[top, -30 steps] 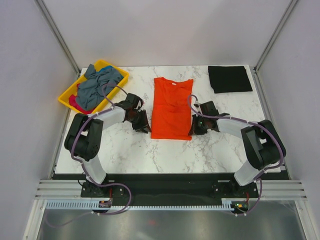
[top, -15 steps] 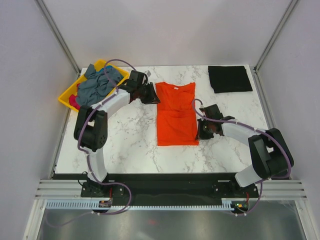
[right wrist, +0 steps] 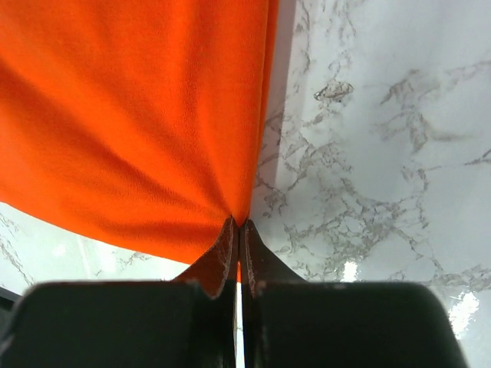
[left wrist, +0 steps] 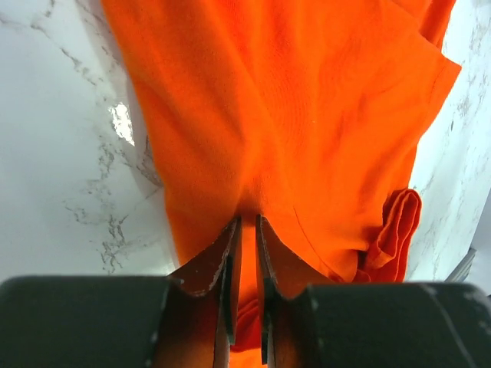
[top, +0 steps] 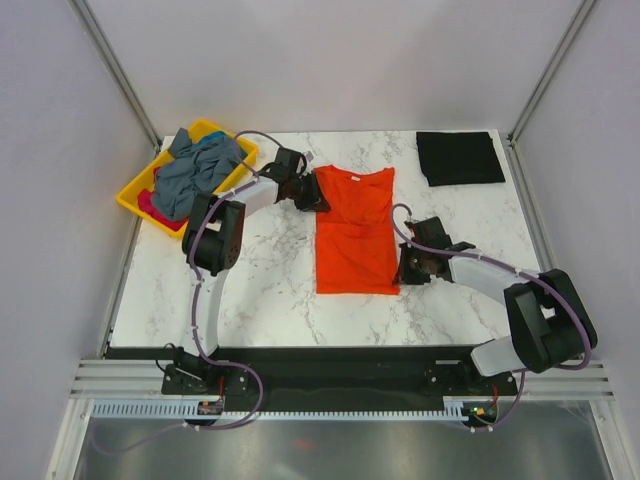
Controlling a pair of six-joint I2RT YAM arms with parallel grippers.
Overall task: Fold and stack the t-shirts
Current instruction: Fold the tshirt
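The bright orange t-shirt [top: 355,230] lies flat in the middle of the marble table, sleeves folded in, neck at the far end. My left gripper [top: 316,196] is shut on its far left shoulder edge; in the left wrist view orange cloth [left wrist: 307,115] is pinched between the jaws of the left gripper [left wrist: 247,222]. My right gripper [top: 403,268] is shut on the shirt's right edge near the hem; the right wrist view shows the cloth [right wrist: 130,115] nipped at the tips of that gripper [right wrist: 238,224]. A folded black t-shirt [top: 458,157] lies at the far right.
A yellow tray [top: 138,189] at the far left holds a heap of grey-blue [top: 195,172] and pink [top: 148,203] shirts. Bare marble table [top: 260,290] lies left of and in front of the orange shirt. Grey walls close in both sides.
My left gripper moved from the shirt's lower left edge up to its far left shoulder. My right gripper slid towards the near right. The orange shirt shifted slightly rightward.
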